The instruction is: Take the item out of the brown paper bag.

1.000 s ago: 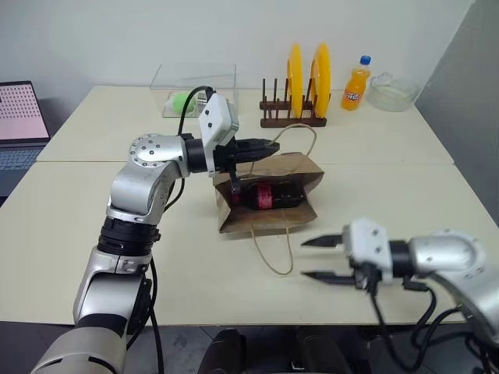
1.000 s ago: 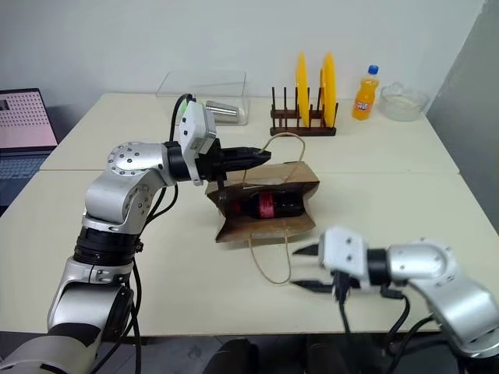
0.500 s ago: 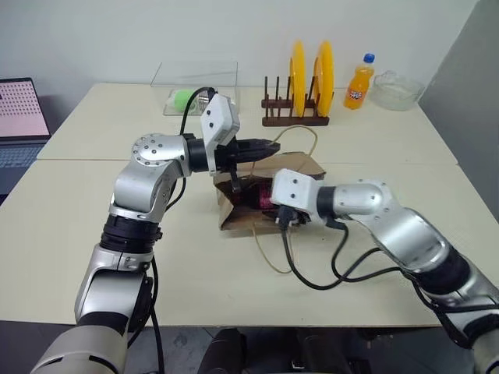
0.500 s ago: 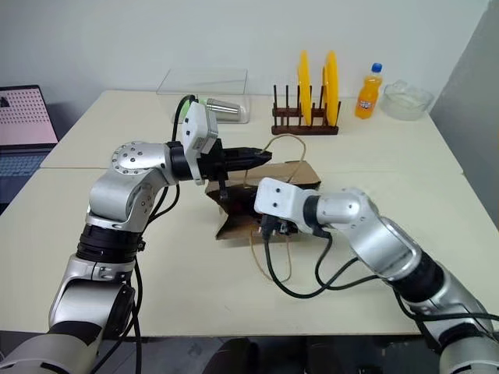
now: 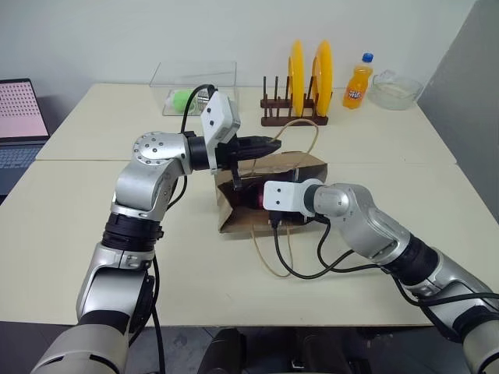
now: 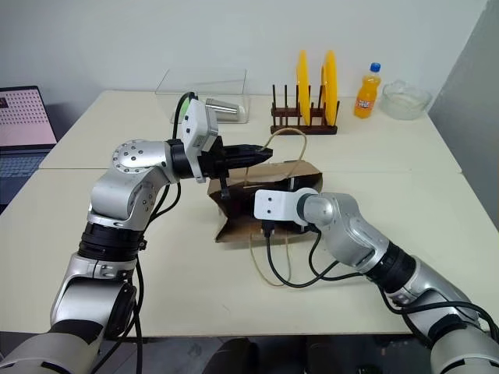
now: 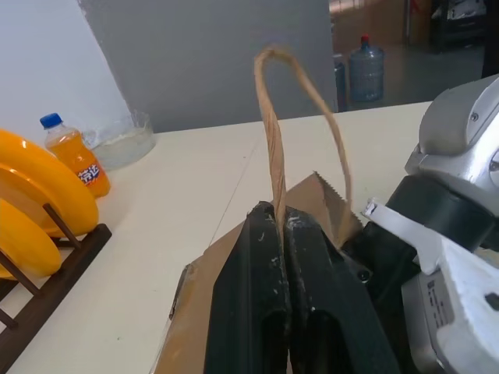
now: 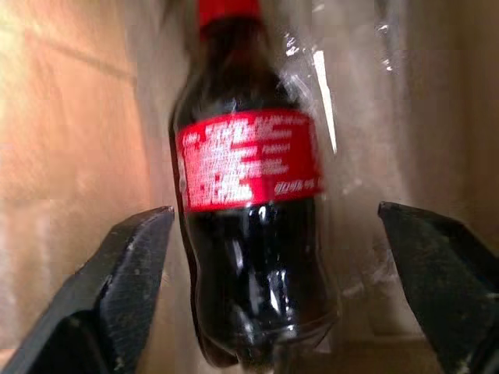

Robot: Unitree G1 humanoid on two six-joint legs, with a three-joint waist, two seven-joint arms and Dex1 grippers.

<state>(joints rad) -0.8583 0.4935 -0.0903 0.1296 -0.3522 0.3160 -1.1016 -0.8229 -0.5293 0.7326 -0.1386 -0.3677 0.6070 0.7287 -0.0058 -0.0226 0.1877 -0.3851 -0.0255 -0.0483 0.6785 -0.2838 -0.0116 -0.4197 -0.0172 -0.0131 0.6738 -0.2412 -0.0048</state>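
Right pincer (image 8: pixel 273 296) spread wide inside the brown paper bag (image 5: pixel 308 165), one finger (image 8: pixel 129 265) either side of the cola bottle (image 8: pixel 249 226), not touching. Bottle's cap cut off at frame edge, base nearest, long axis running away from the pincer. From the head, bottle mostly hidden behind the right wrist. Left pincer (image 7: pixel 281 234) clamped on a cord handle (image 7: pixel 273 117), lifting the bag's mouth off the surface (image 5: pixel 93 226).

- Brown paper bag (image 5: pixel 306 165) lies mid-desk, mouth facing up.
- Left gripper (image 5: pixel 269 145) pinches a cord handle (image 5: pixel 300 131).
- Right gripper (image 5: pixel 257 201) reaches into the mouth.
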